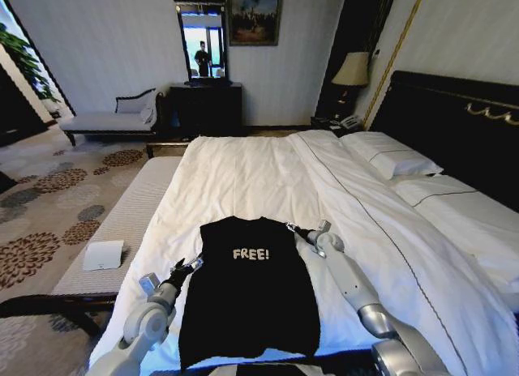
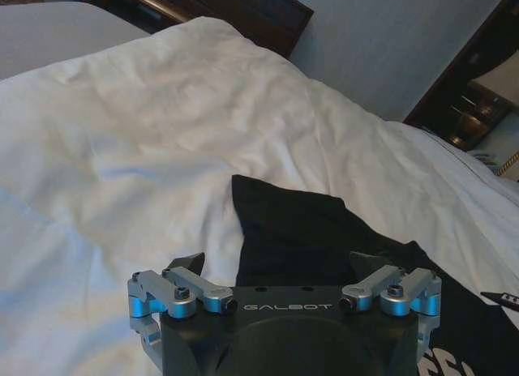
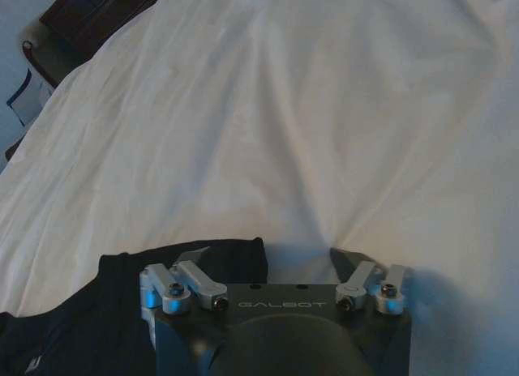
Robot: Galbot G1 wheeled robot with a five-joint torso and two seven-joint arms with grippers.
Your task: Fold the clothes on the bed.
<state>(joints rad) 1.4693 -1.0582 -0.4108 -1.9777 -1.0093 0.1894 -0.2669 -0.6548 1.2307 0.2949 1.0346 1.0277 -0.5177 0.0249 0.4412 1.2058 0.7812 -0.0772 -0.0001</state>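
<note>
- While the black T-shirt [image 1: 250,291] lies flat on the bed [image 1: 243,177], left gripper [image 1: 188,267] and right gripper [image 1: 293,228] flank it, jaws apart.
- Step: pre-grasp; next requires pinching the shoulder corners.

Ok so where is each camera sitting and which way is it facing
Head: on the robot's head, facing down the bed at the black FREE! T-shirt; both arms show.
Left wrist: behind the open left hand, over the shirt's edge.
Right wrist: behind the open right hand, at the shirt's corner.
All share the shirt and duvet.
</note>
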